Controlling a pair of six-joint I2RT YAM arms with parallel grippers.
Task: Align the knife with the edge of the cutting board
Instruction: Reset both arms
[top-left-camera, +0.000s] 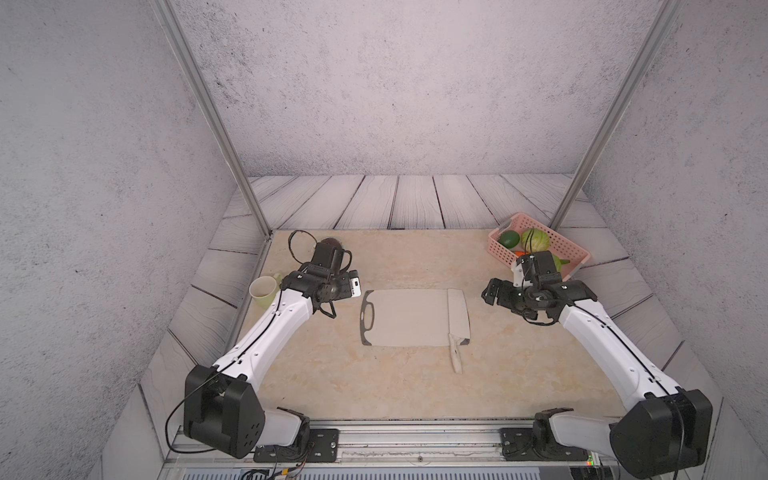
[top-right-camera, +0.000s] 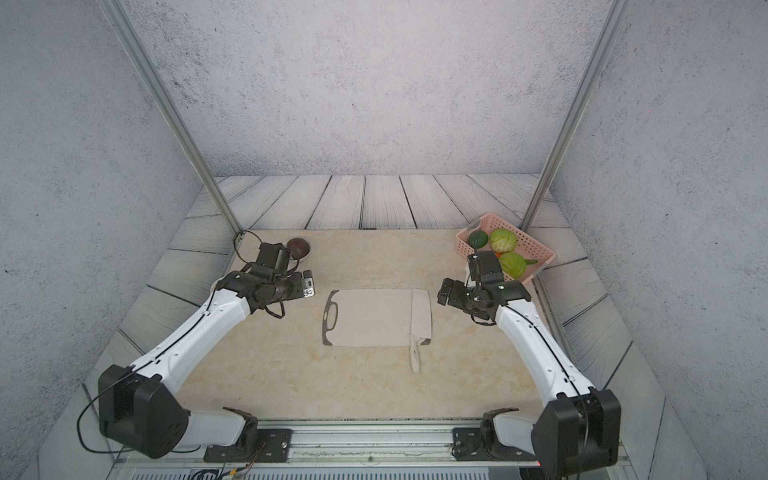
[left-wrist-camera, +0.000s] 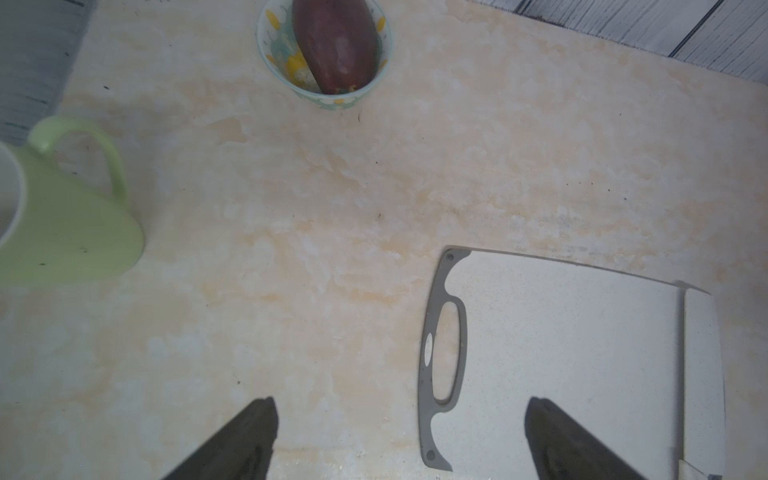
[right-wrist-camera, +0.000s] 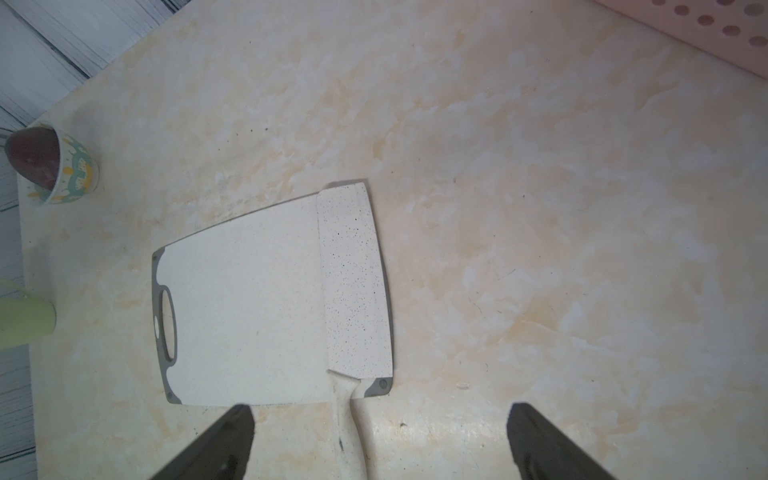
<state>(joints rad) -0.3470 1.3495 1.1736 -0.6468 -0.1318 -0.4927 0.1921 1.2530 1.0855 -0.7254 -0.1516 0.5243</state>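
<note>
The left pincer (left-wrist-camera: 400, 403) stands wide, its jaws far apart, and it holds nothing. Between them show only the marbled tabletop (top-left-camera: 374, 382) and 1 end of the board. The right pincer (right-wrist-camera: 381, 408) is spread just as wide and also carries nothing.

The cutting board (top-left-camera: 405, 318) lies flat on the tabletop between the 2 pincers, as both top views show (top-right-camera: 370, 318). Its slot-handle end faces the left pincer and sits just beside it. In the left wrist view that grey trim falls between the jaws, nearer the jaw that hangs over the board.

The knife (top-left-camera: 458, 320) rests on the board's opposite end, the one nearest the right pincer. Its broad speckled blade lies along that short edge and covers most of the dark trim, with 1 trim corner showing beside the handle. The pale handle juts past the board's long edge on the robot's side and onto the tabletop. In the right wrist view the knife (right-wrist-camera: 355, 282) runs its handle between the right pincer's jaws, closer to the jaw on the board's side and apart from both.

A green mug (top-left-camera: 264, 291) sits on the left pincer's outer side, away from the board. A patterned bowl (left-wrist-camera: 328, 97) with a dark reddish vegetable (left-wrist-camera: 336, 45) sits beyond that pincer, farther from the robot's base. A pink basket (top-left-camera: 565, 243) of green produce (top-left-camera: 535, 239) lies beyond the right pincer, partly hidden by its wrist.
</note>
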